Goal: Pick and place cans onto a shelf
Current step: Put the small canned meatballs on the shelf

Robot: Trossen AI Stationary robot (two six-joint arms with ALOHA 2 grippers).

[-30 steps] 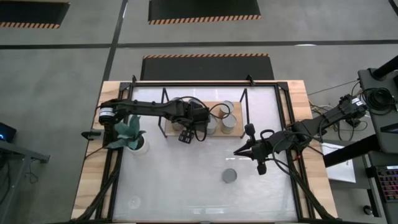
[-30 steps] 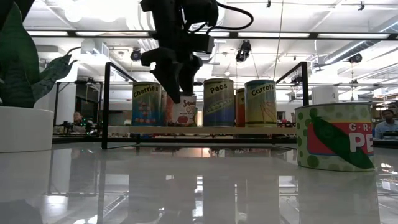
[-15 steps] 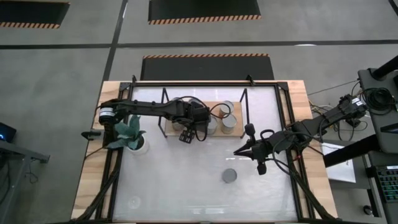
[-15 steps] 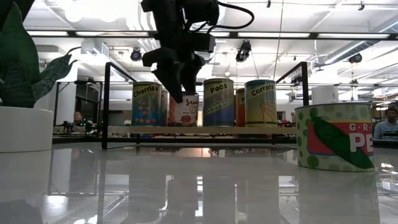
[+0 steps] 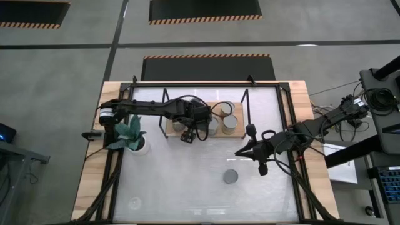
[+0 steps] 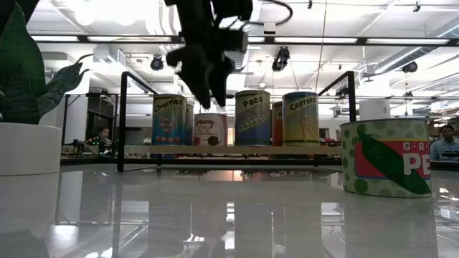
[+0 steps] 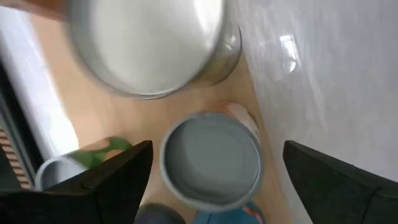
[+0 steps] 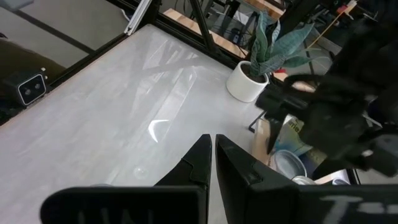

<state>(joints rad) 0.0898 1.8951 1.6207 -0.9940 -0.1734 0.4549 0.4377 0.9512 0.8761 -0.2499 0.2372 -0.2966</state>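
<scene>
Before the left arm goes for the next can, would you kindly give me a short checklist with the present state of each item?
1. Left gripper open and empty: ok, fingers spread above the shelf.
2. Placed can upright on the shelf: ok.
3. Left gripper clear of that can: ok, it hangs above the top.
4. Next can upright on the table: ok.
5. Right gripper away from that can: ok, shut and apart from it.
6. Room left on the shelf: cannot tell.
</scene>
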